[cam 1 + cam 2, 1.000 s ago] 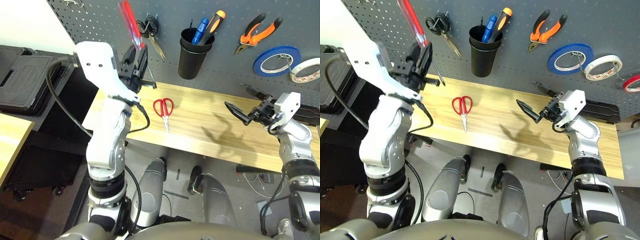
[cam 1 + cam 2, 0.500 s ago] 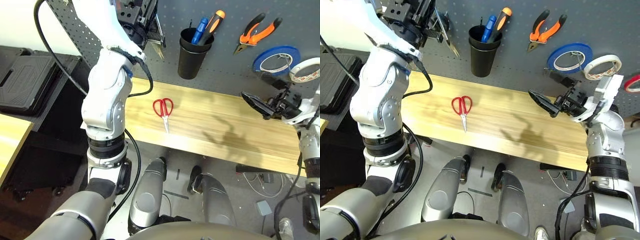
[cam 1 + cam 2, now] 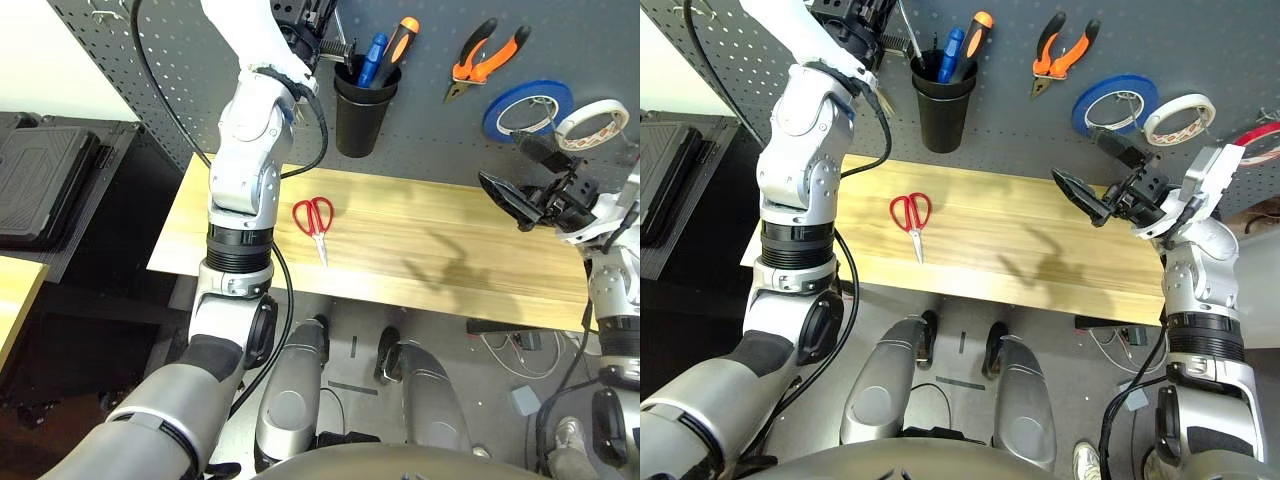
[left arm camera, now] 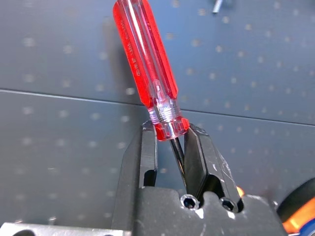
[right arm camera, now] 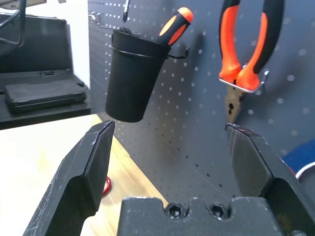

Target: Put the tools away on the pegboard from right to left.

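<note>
scissors (image 3: 315, 219) on table (image 3: 440, 255), below pegboard (image 3: 440, 130)

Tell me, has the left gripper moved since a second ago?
Yes. The left gripper, shut on the red-handled screwdriver, has gone up and toward the black cup holder on the pegboard, and is now beside its rim.

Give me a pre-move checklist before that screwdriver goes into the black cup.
1. Left gripper shut on the red-handled screwdriver: ok.
2. Screwdriver tip over the black cup: ok, in the right wrist view it shows just above the rim.
3. Room in the cup beside the blue and orange handles: cannot tell.
4. Right gripper open, away from the cup: ok.
5. Pliers already hung on the pegboard: ok.
6. Red-handled scissors put away: not ok, lying on the table.
</note>
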